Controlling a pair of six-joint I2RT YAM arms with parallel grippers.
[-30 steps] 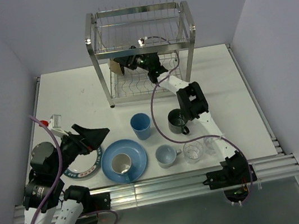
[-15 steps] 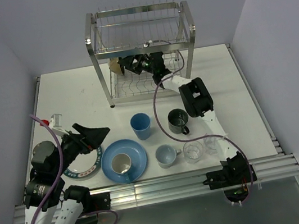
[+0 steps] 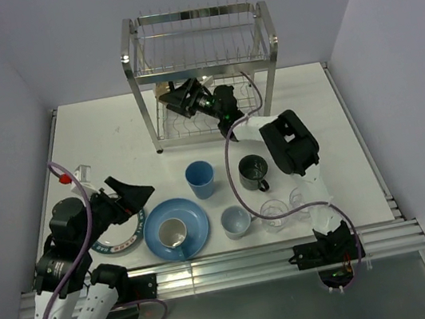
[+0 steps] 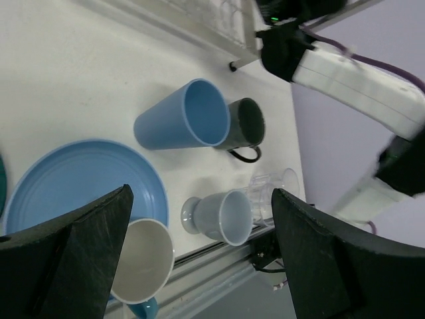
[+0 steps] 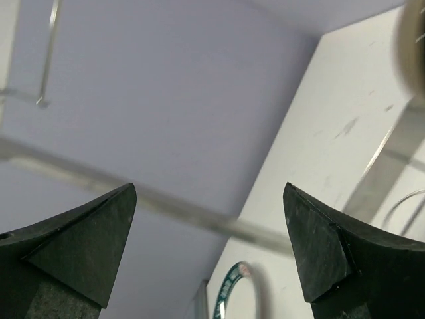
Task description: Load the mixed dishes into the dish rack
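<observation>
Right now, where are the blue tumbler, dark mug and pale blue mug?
blue tumbler (image 3: 200, 179): top external view, its inside
dark mug (image 3: 252, 171): top external view, its inside
pale blue mug (image 4: 227, 218): left wrist view, its inside

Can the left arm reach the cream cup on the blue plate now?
Probably yes: its open jaws hover beside the round blue plate, with nothing between them and the small cream cup.

White table (image 3: 96, 137) bears dish rack (image 3: 202, 69), blue plate (image 3: 195, 215), blue tumbler (image 3: 199, 179).
</observation>
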